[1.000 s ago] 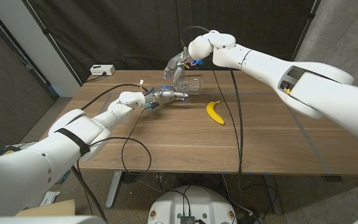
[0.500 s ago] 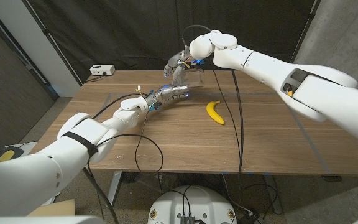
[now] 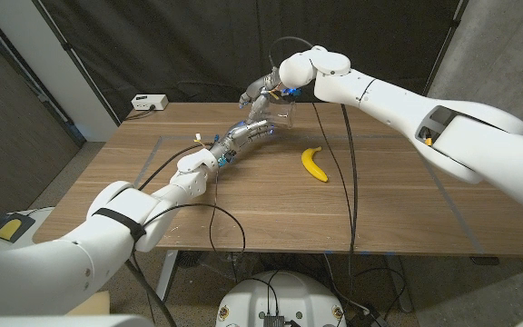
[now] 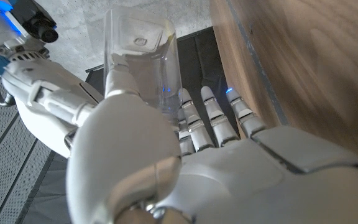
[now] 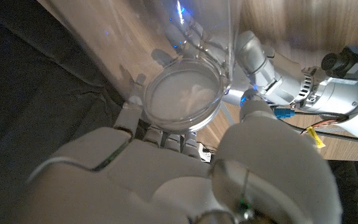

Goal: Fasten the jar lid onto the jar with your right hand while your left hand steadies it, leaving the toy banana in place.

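Left hand point(image 3: 248, 133) reaching further in vs earlier, now cupping jar point(image 3: 280, 119) at worktop point(image 3: 271, 209) far edge | L wrist: fingers point(image 4: 194, 124) wrapping jar point(image 4: 143, 59) | R wrist: right hand point(image 5: 185, 168) opening to let go of jar | banana point(image 3: 313, 164) lying undisturbed; steadying looks set, right hand can release jar

Lighting: even, overhead — soft shadows on the table point(image 3: 243, 195). Backdrop dim. Wrist views blurred close up, blue glints.
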